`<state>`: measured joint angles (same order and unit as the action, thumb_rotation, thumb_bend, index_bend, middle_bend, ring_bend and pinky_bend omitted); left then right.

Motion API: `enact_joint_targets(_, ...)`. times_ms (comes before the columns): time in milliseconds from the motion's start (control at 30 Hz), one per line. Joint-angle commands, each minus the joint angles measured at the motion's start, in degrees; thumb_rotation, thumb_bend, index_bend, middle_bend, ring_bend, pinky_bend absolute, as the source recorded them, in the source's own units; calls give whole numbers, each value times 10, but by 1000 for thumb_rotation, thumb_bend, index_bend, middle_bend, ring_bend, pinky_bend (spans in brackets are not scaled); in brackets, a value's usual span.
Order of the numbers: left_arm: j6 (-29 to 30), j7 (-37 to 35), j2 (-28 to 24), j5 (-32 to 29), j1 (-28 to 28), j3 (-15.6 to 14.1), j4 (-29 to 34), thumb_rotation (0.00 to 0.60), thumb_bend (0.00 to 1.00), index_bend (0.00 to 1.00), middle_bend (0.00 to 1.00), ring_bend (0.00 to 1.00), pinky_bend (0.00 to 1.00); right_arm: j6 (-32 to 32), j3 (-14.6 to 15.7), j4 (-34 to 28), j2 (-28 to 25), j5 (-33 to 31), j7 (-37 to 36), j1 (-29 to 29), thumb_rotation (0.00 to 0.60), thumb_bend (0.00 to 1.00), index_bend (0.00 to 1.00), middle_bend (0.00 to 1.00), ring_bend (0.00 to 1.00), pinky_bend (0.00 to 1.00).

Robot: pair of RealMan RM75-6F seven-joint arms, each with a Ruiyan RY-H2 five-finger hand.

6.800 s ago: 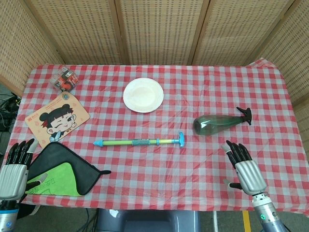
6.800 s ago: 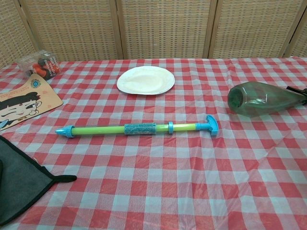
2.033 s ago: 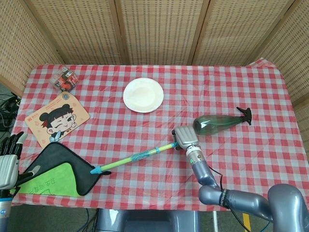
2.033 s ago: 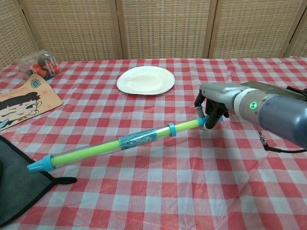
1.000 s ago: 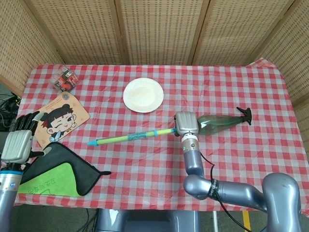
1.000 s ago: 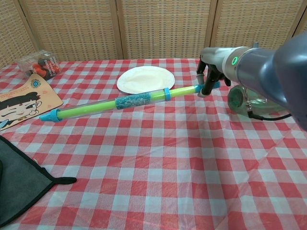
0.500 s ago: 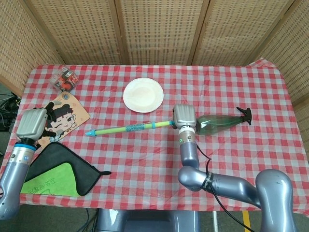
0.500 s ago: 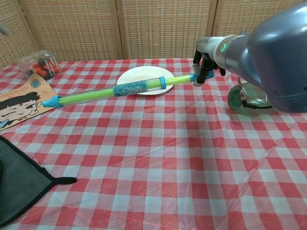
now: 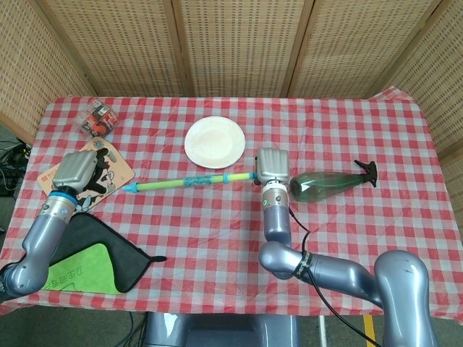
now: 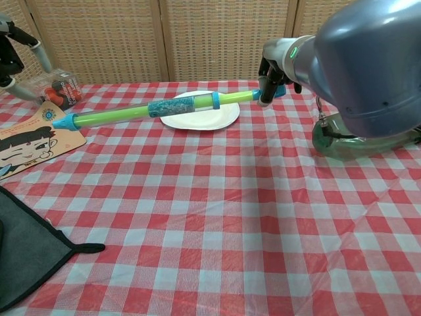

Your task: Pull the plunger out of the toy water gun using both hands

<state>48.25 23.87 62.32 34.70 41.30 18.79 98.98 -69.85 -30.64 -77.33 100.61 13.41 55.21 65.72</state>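
The toy water gun (image 9: 192, 181) (image 10: 151, 110) is a green tube with blue ends and a blue patterned sleeve. It hangs roughly level above the table. My right hand (image 9: 273, 165) (image 10: 271, 80) grips its T-shaped plunger handle at the right end. The blue nozzle tip points left, toward my left hand (image 9: 75, 171) (image 10: 14, 47). That hand is raised near the tip with its fingers spread and holds nothing; a small gap separates it from the nozzle. In the head view both hands show from their backs, which hide the fingers.
A white plate (image 9: 214, 142) (image 10: 200, 112) lies behind the gun's middle. A green spray bottle (image 9: 327, 184) (image 10: 352, 140) lies on its side at the right. A cartoon mat (image 10: 29, 141), a small package (image 9: 98, 116) and a dark cloth (image 9: 101, 249) sit at the left.
My right hand has lifted the gun higher and further back. My left hand has moved forward and right, closing in on the nozzle tip.
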Motion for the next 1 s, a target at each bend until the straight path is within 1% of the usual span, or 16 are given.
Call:
enact_joint_targets(33,-16,59,7,-90,66,-22,-18,600,176,364,874,779,654,0,-2,0,-2,-4,1,2,600,499,830,1000,1000,729)
enact_joint_targets(233,-11,85,14,-155,109,-40,-19,600,176,359,874,779,654,-3,-5,-7,-7,-7,-1,2,600,500,830,1000,1000,729)
enact_joint_targets(467,-13,93,20,-194,140,-60,-12,600,177,375,874,779,654,-6,-4,-19,-13,-9,-4,0,600,500,830,1000,1000,729)
enact_joint_targets(767,-13,89,32,-219,168,-77,-18,600,177,386,874,779,654,-11,-3,-35,-21,-14,-7,-1,600,500,830,1000,1000,729)
enact_joint_targets(1000,-9,85,45,-222,182,-90,-22,600,187,407,874,779,654,-15,-2,-45,-24,-16,-11,-2,600,499,829,1000,1000,729)
